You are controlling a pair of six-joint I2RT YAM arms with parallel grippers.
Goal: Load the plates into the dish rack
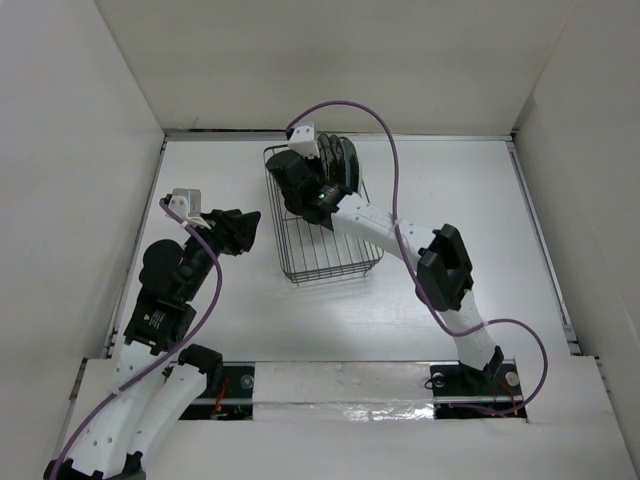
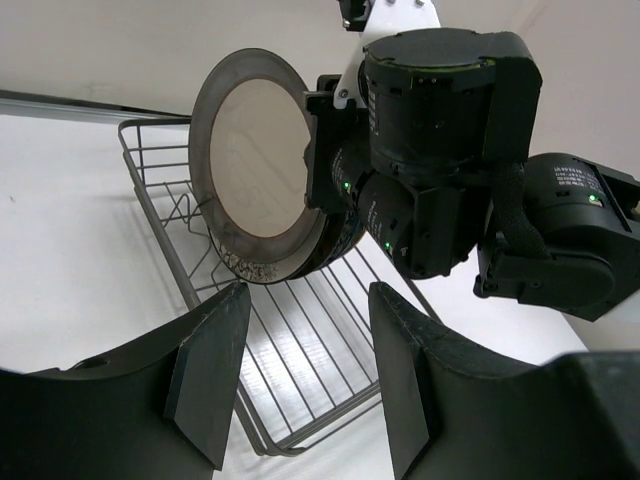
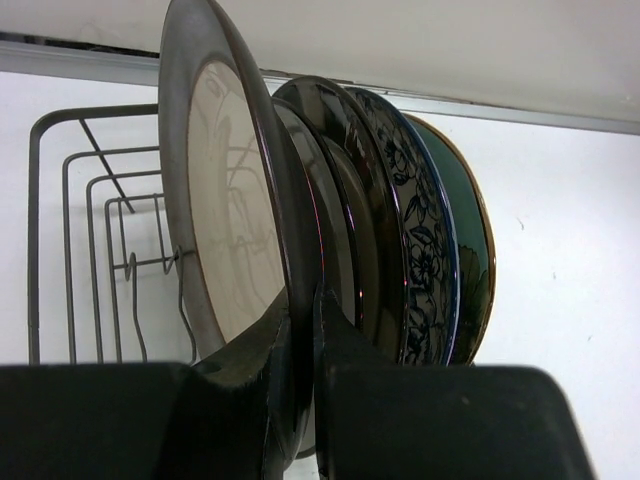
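Observation:
The dark grey wire dish rack (image 1: 330, 262) stands at the table's middle back. Several plates stand on edge at its far end (image 1: 345, 160). My right gripper (image 3: 303, 330) is shut on the rim of the grey-brown rimmed beige plate (image 3: 225, 210), held upright as the nearest in the row. Behind it stand two dark-rimmed plates (image 3: 335, 190), the blue-floral plate (image 3: 415, 230) and the green plate (image 3: 470, 240). The beige plate also shows in the left wrist view (image 2: 255, 165), beside the right wrist. My left gripper (image 2: 305, 375) is open and empty, just left of the rack (image 2: 300, 350).
White walls enclose the table on three sides. The rack's near half holds only bare wires and tines (image 3: 130, 270). The right arm (image 1: 440, 265) stretches across the table's right middle. Bare table lies left of the rack (image 1: 210, 180).

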